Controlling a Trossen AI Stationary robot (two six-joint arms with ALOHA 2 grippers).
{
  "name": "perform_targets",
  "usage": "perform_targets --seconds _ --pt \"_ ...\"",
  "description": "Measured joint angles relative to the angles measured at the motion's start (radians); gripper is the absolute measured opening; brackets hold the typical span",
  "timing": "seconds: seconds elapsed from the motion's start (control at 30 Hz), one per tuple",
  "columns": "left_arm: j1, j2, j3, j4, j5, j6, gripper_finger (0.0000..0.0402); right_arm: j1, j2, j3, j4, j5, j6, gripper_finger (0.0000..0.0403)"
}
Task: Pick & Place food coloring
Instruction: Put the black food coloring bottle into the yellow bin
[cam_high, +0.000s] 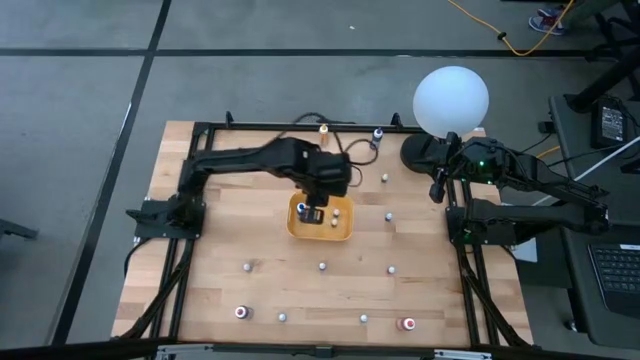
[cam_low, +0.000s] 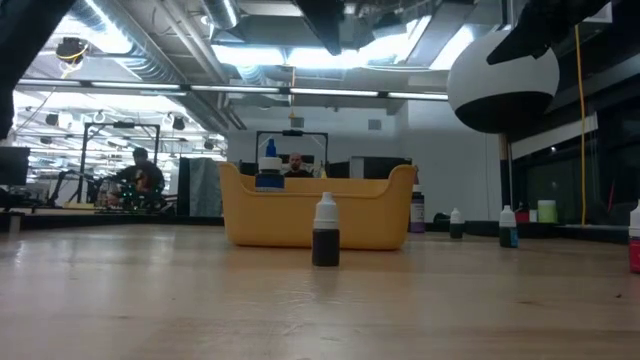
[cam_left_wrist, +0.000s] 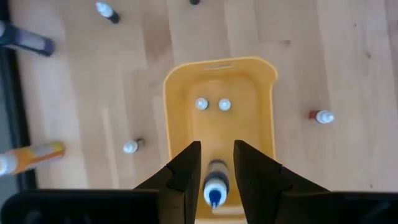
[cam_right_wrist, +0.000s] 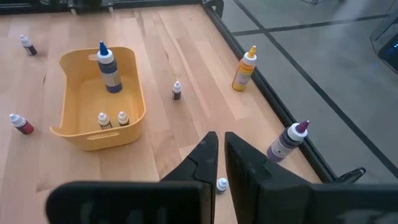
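Three bottles of food coloring already stand inside the yellow tray (cam_right_wrist: 99, 102): two tiny white-capped ones (cam_right_wrist: 112, 119) side by side near one end, and a taller blue-tipped bottle (cam_right_wrist: 107, 68) upright near the other end; the left tool (cam_left_wrist: 216, 171) hangs directly above that blue-tipped bottle with its fingers part open, well clear of it and apparently not pressing on it, so I judge the drop to be just made and the tool released; the right tool (cam_right_wrist: 221, 158) waits off to the side near the white globe lamp (cam_high: 451, 98), fingers nearly together and holding nothing.

To finish this step well, the left tool should stay up, keeping the fingers well above the blue tip as they are now, since a sideways drift lower down would likely tip the narrow bottle into its neighbours or the tray wall; many small bottles lie scattered over the wooden surface (cam_high: 270, 290), the dark one (cam_low: 325, 232) just in front of the tray being a sensible next pick; approach it from above, fingers centred on the body below the cap.
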Motion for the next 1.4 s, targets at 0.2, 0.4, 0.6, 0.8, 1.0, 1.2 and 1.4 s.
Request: perform_targets --seconds 0.2,0.4,0.6,0.8,1.0,1.2,1.4 --pt "-0.036 -0.135 -0.121 -0.016 -0.001 -0.001 0.009 0.0 0.0 0.0 -0.004 0.0 0.001 0.0034" --pt "-0.073 -0.346 -0.369 0.011 -0.002 -0.107 0.0089 0.0 0.0 0.0 -0.021 0.0 0.005 0.0034" --pt "-0.183 -0.589 -0.661 0.083 -0.002 -0.301 0.0088 0.0 0.0 0.0 -0.04 0.0 0.005 0.0034" --pt "-0.34 -0.714 -0.803 0.098 -0.024 -0.532 0.0088 0.0 0.0 0.0 -0.04 0.0 0.01 0.0034" --pt "-0.472 -0.737 -0.856 0.097 -0.046 -0.642 0.0088 0.0 0.0 0.0 -0.039 0.0 0.007 0.0034" --pt "-0.589 -0.737 -0.966 0.127 -0.049 -0.732 0.0088 0.0 0.0 0.0 -0.039 0.0 0.009 0.0034" --pt "-0.667 -0.737 -1.143 0.299 -0.079 -0.768 0.0093 0.0 0.0 0.0 -0.039 0.0 0.009 0.0034"
